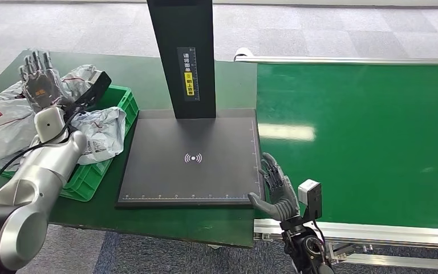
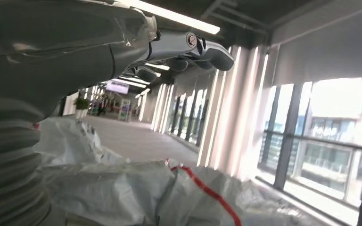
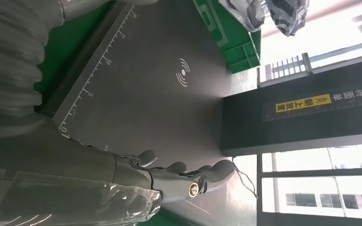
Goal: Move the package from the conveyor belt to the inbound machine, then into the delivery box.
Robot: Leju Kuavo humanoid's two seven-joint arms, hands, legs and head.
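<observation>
Several grey plastic-wrapped packages [image 1: 100,134] lie heaped in and over the green delivery box [image 1: 94,174] at the left. My left hand [image 1: 39,83] is raised above that heap, fingers spread, holding nothing; the left wrist view shows its fingers [image 2: 202,47] over a grey package with a red stripe [image 2: 160,193]. The inbound machine's dark scan plate [image 1: 191,162] lies bare, with its black post [image 1: 183,57] behind. My right hand [image 1: 276,188] hangs open at the plate's front right corner, beside the green conveyor belt [image 1: 365,137], which carries no package. The right wrist view shows its fingers [image 3: 179,176] over the plate [image 3: 169,103].
The green table [image 1: 205,220] holds the box and the scan plate. The conveyor's metal rail [image 1: 376,231] runs along the near edge at the right. The black item [image 1: 94,88] near my left hand is its wrist camera. Grey carpet floor lies beyond.
</observation>
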